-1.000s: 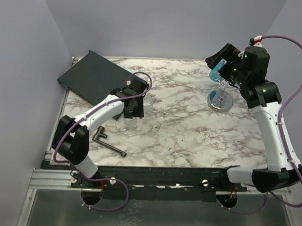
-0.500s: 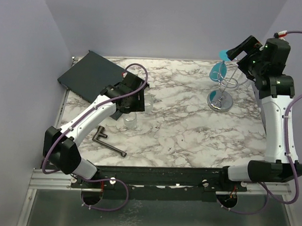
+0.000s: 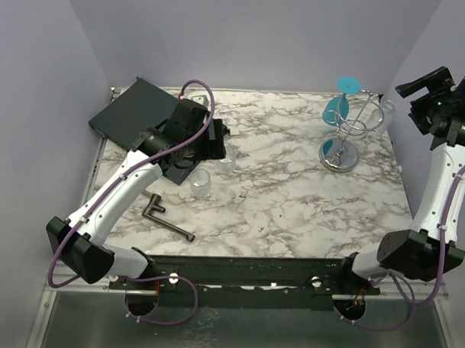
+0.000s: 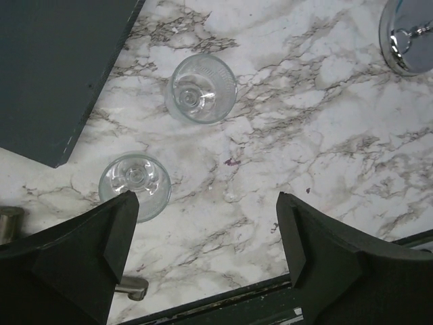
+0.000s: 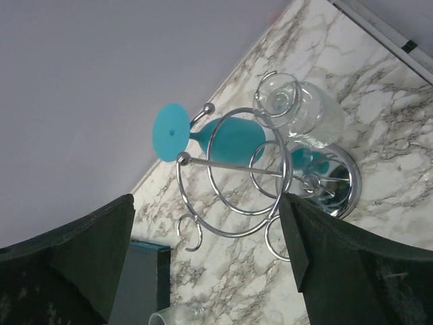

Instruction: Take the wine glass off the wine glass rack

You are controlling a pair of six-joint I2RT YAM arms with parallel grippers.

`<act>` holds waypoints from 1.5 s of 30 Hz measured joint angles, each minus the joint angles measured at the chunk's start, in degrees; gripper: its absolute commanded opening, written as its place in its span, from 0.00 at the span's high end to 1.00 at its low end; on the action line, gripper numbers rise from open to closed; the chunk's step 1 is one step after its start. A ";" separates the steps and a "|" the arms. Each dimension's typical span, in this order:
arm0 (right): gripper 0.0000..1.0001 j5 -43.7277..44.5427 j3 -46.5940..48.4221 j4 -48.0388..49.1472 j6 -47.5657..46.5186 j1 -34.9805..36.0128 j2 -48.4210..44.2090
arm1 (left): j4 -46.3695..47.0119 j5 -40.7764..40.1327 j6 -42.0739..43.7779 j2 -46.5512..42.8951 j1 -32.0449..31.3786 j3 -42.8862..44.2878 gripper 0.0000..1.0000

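Note:
The chrome wine glass rack stands at the back right of the marble table. A teal wine glass hangs on it upside down, and a clear glass hangs on its right side. In the right wrist view the rack, the teal glass and the clear glass all show. My right gripper is open and empty, high and to the right of the rack. My left gripper is open and empty above the table's left part.
Two clear glasses stand upright on the table under the left gripper, also in the left wrist view. A dark tray lies at the back left. A metal T-shaped tool lies near the front left.
My right gripper has drawn back to the right, away from the rack; the teal glass stays on it. My left gripper has lifted back off the nearer clear glass.

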 measured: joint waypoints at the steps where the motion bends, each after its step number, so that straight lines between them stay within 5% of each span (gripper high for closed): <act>1: 0.08 -1.03 -0.44 0.24 0.50 -1.31 0.26 | 0.15 0.37 0.09 -0.02 0.00 0.39 0.06; 27: 0.41 -2.10 -2.08 5.16 3.08 -5.51 15.21 | 8.50 8.24 3.50 -0.07 0.00 2.91 0.03; 45: 0.53 -2.21 -3.19 12.28 4.55 -5.51 18.45 | 9.38 9.53 3.69 0.22 0.00 2.91 0.03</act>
